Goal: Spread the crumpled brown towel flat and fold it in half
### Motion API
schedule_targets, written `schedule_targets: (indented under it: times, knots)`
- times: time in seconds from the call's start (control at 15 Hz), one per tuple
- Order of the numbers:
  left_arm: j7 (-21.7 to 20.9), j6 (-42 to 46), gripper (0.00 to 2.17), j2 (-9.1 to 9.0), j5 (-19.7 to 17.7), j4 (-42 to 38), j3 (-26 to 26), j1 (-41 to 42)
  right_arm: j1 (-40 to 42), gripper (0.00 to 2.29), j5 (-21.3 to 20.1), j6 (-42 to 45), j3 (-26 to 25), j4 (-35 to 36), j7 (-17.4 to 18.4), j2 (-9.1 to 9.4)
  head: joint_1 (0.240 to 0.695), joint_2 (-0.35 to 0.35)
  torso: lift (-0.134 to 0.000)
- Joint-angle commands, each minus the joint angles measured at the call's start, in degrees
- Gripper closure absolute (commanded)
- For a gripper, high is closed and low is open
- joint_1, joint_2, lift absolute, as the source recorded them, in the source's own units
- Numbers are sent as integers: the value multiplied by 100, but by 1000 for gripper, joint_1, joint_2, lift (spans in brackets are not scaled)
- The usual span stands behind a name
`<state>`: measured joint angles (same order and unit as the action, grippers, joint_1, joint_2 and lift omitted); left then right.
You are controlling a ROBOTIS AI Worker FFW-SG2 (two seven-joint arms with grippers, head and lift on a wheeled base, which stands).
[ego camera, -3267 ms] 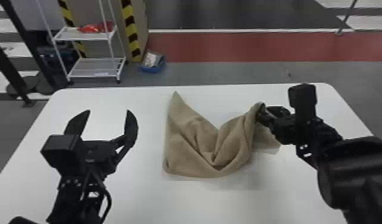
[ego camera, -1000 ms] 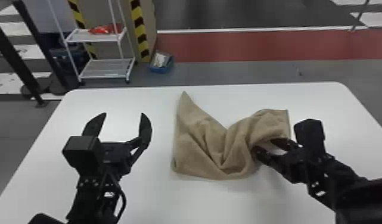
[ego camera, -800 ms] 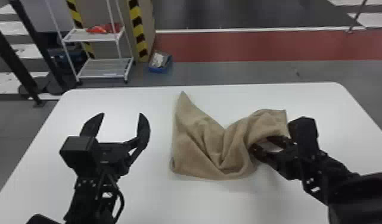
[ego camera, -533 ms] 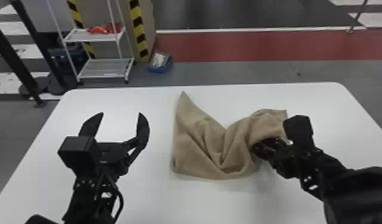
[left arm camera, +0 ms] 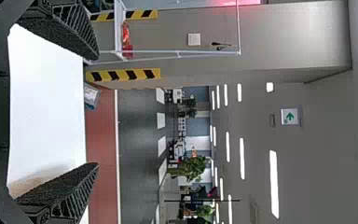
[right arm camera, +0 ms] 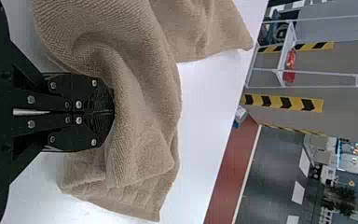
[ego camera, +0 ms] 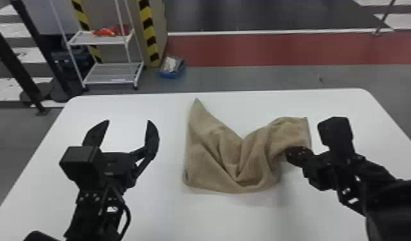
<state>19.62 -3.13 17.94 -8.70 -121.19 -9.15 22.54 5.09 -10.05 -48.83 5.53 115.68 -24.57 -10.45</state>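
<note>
White table is showing bare margins around one brown towel, one left gripper standing open, one right gripper closed against it, hold unverifiable.

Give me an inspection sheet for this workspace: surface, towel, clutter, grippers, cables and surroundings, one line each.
Surface: white table, level and smooth-looking, corners rounded.
Towel: brown towel on the table, not yet flat; deep creases mid-cloth, one corner pointing to the far edge.
Clutter: nothing seen on the table.
Grippers: left gripper open, left of the towel; right gripper shut against the towel, at a fold.
Cables: black cable looping beside the left arm.
Surroundings: white rack holding red items; blue bin on the floor.
</note>
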Motion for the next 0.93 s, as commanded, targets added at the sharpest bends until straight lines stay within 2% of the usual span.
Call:
schedule_targets:
  times: [0.0,0.13,0.27,0.4,0.47,0.6,0.73,0.87]
  knots:
    - [-2,0,73,-36,0,8,-17,-12,142,1686,100,-52,-307,578,-30,-1,695,52,-125]
    - [-2,0,73,-45,0,17,-34,-21,151,1686,232,-52,-632,921,-65,-1,695,39,-125]
    - [-2,0,73,-54,17,8,-52,-12,80,1683,478,-580,-957,1062,-346,-89,695,24,-125]
    - [-2,0,73,-63,17,34,-52,-12,142,1659,610,-826,-1001,1106,-584,-107,695,-2,-125]
    - [-2,0,73,-72,26,25,-70,-21,230,1420,601,-826,-975,1062,-654,-98,695,-6,-125]
    - [-2,0,73,-72,35,25,-70,-21,414,1349,610,-457,-957,754,-663,-98,695,-3,-125]
    - [-2,-18,73,-80,35,34,-70,-21,467,738,618,211,-940,244,-610,-80,695,-2,-125]
    - [-11,-18,73,-72,35,52,-114,-48,458,718,618,897,-781,-213,-425,-45,695,-4,-125]
